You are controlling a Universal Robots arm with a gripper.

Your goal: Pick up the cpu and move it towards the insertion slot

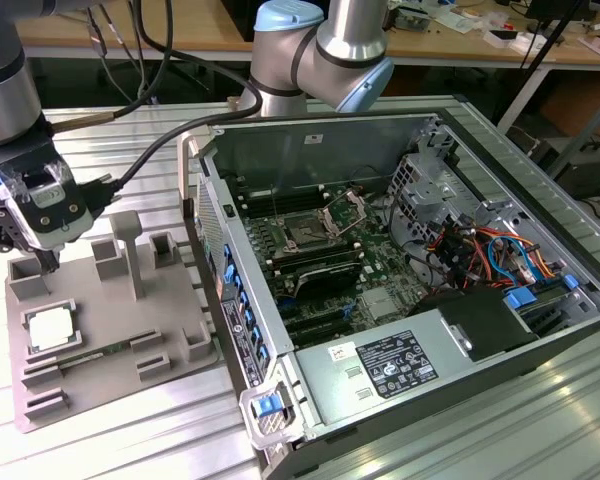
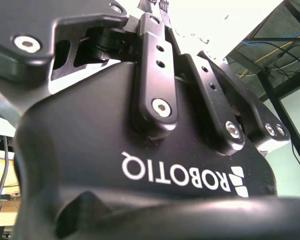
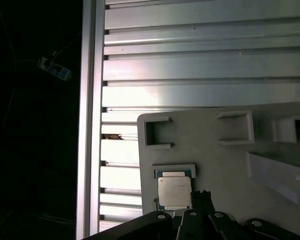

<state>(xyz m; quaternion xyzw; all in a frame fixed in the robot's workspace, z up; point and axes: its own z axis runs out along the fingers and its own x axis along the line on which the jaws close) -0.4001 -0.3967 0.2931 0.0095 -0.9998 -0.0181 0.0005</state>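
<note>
Exterior view showed me the gripper hanging over the grey tray, with the cpu lying in a recess just beneath its tip, not gripped. The gripper was clenched. The insertion slot sat well apart.

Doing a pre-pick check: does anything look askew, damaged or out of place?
Nothing stands out. The cpu lies flat and square in its tray pocket, and the slot has its bracket open inside the case.

A grey plastic tray with raised blocks lies on the ribbed aluminium table, just beside an open computer case holding coloured cables.
</note>
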